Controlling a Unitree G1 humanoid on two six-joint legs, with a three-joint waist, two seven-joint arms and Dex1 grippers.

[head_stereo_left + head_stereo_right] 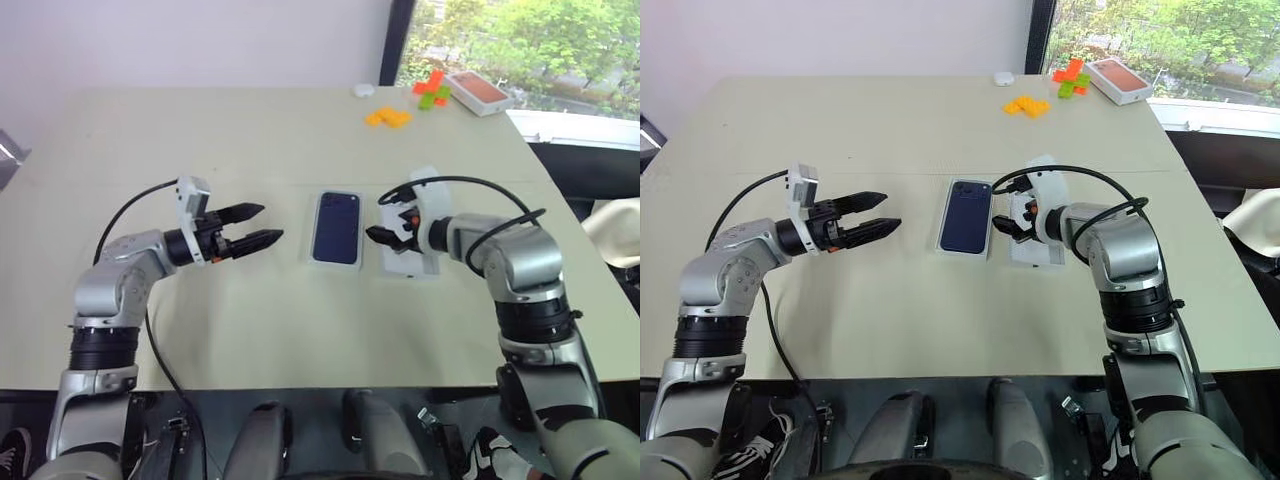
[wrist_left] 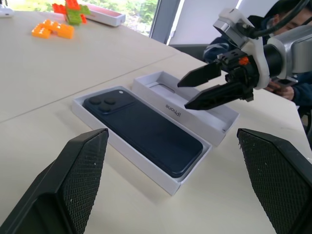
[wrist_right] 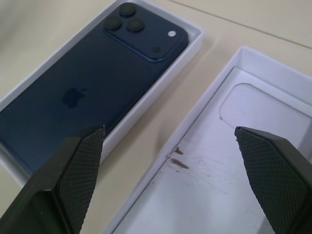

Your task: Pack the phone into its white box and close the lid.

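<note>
Right wrist view puts my right gripper over the lid, which lies open side up just beside the white box; the phone already sits in that box, back up, at the middle of the head frames. Both sets of jaws are released and hold nothing, and the left gripper hangs level at centre left, clear of the box. I judge the lid pickup to be the risky part. Its walls are thin, and a pinch on one edge could let it swing or slip while I turn it over. It sits so close that a careless nudge could shove the box along the table or leave the lid skewed and jammed on a corner.
</note>
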